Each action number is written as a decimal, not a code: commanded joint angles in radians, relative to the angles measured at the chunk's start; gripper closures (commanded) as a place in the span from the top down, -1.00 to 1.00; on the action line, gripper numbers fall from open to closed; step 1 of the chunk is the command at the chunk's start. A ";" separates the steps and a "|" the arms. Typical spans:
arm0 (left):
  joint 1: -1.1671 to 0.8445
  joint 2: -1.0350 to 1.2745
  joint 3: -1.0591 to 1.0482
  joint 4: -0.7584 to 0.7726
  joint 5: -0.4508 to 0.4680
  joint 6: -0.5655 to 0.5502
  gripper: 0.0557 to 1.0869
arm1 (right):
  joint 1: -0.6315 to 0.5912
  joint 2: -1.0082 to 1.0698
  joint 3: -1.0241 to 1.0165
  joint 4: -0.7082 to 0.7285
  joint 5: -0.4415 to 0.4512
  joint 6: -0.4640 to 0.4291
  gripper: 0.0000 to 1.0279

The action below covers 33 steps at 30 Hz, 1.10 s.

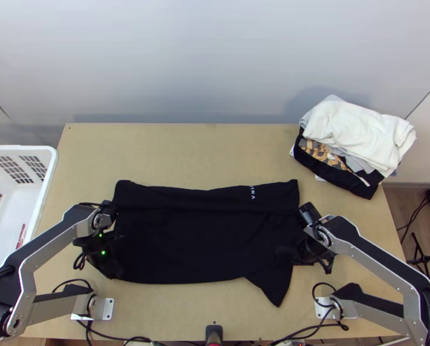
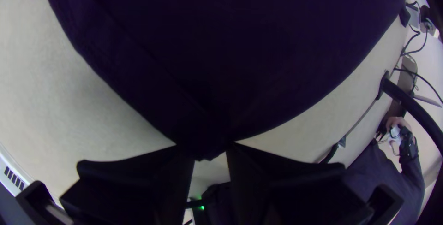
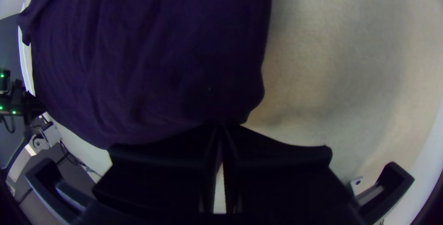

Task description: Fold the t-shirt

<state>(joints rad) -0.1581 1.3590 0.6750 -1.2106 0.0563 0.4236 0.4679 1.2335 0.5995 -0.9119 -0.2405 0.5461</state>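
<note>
I see black flat-fingered left gripper point(image 2: 205, 150) closed on near-left corner of black cloth t-shirt point(image 1: 203, 236), which lies wide across light wooden table point(image 1: 174, 153); tip-only pinch could slip if I pull hard. Pointed black cloth flap point(image 1: 274, 284) juts nearward, could tuck under crooked. Black flat-fingered right gripper point(image 3: 221, 127) pinches right-end edge; uneven lift would skew my fold.
</note>
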 commanded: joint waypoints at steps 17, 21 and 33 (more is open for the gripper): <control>0.262 -0.126 0.080 -0.040 0.048 0.195 -0.92 | -0.195 -0.155 0.002 -0.088 0.018 -0.270 -0.94; 0.266 -0.143 0.117 -0.037 0.068 0.176 -0.92 | -0.170 -0.218 0.071 -0.148 0.015 -0.276 -0.94; 0.266 -0.081 0.394 0.010 0.189 0.014 -0.92 | -0.057 -0.229 0.476 -0.242 -0.026 -0.308 -0.94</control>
<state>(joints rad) 0.1005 1.2453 0.9318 -1.2144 0.1997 0.4927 0.3794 0.9852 0.8898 -1.1263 -0.2592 0.2668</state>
